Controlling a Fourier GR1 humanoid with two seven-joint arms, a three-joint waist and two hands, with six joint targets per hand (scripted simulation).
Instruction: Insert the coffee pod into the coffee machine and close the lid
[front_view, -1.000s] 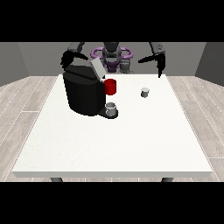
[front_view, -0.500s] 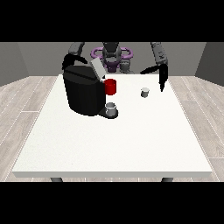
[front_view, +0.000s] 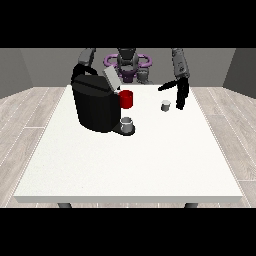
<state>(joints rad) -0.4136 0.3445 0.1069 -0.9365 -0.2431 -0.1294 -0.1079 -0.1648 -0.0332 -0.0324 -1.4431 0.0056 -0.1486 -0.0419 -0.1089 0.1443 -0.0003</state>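
Observation:
A black coffee machine (front_view: 95, 106) stands on the white table (front_view: 130, 160) at the left, its grey lid (front_view: 111, 79) tilted up and open. A red part (front_view: 126, 99) sticks out on its right side, and a grey cup (front_view: 127, 123) sits on its drip tray. The small grey coffee pod (front_view: 166, 105) stands on the table right of the machine. The hand at the view's right (front_view: 180, 95) hangs just right of the pod, fingers pointing down and straight, thumb stretched left, not touching the pod. The hand at the view's left (front_view: 76, 73) is behind the machine's top, mostly hidden.
The table's edges run close to the machine's left side and behind it. The robot's torso (front_view: 128, 65) stands at the far edge. Wooden floor surrounds the table.
The hand at the view's right has come down and inward from shoulder height to just beside the pod. The machine, lid and pod have not moved.

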